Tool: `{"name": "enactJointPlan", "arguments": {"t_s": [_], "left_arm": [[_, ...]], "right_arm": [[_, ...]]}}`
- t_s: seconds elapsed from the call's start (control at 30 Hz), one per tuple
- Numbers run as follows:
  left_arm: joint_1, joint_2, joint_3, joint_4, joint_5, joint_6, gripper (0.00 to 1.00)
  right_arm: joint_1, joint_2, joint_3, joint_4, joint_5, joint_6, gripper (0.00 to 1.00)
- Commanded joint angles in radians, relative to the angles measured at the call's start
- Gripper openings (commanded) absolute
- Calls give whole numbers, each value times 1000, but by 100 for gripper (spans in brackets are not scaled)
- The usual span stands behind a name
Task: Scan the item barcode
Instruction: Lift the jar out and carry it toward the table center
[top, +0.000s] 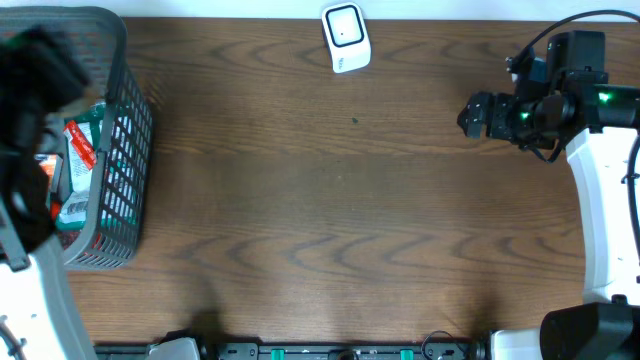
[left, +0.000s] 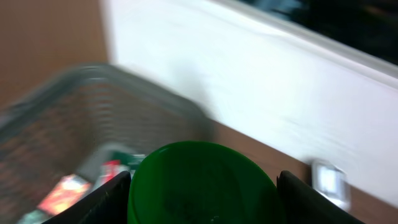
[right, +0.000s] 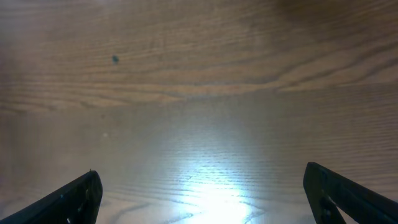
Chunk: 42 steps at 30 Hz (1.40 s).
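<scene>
In the left wrist view a round green item (left: 199, 180) fills the gap between my left gripper's (left: 202, 202) two dark fingers, which are shut on its sides. It hangs above the grey mesh basket (left: 93, 99). From overhead the item is hidden under the blurred left arm (top: 35, 70) over the basket (top: 120, 150). The white barcode scanner (top: 346, 38) lies at the table's far edge, and it shows small in the left wrist view as the scanner (left: 328, 180). My right gripper (top: 478, 115) hovers open over bare wood at the right, nothing between its fingers (right: 74, 196).
Several red, white and green packets (top: 80, 150) lie in the basket at the table's left end. A white wall (left: 261, 81) runs behind the table. The right arm's white links (top: 600, 200) stand along the right edge.
</scene>
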Motion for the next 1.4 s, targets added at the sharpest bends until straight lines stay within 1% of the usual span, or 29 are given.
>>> {"name": "enactJointPlan", "arguments": {"t_s": [0.0,0.13,0.27,0.4,0.5,0.67,0.77,0.87,1.0,1.1,1.2,1.23,1.37], "left_arm": [[-150,13,11,-5,76,-14,52],[-313,51,-17,-3,92,-14,52],[-449,117,-52,6,93,-14,52],[-553,195,-114,74,196,-14,52],[-609,247,-169,166,255,-14,52],[-687,281,-303,392,274,-14,52],[-739,282,-418,578,274,-2,55],[-790,282,-563,802,270,13,56],[-827,293,-743,1066,270,12,56],[-833,315,-830,1176,271,8,56],[-835,367,-883,1233,275,8,55],[-836,393,-885,1235,279,8,52],[-841,483,-885,1296,343,8,51]], "right_arm": [[-36,2,13,15,-6,-13,99],[-82,2,13,39,-5,-13,99],[-153,2,13,48,-2,-13,99],[-222,2,13,53,5,-13,99],[-263,2,13,49,5,-13,99],[-288,2,13,38,5,-13,99],[-288,2,13,38,4,-13,99],[-288,2,13,38,4,-13,99],[-288,2,13,38,4,-13,99],[-288,2,13,39,4,-13,99],[-288,2,13,39,4,-13,99],[-288,2,13,38,4,-13,99],[-288,2,13,38,4,-13,99]]}}
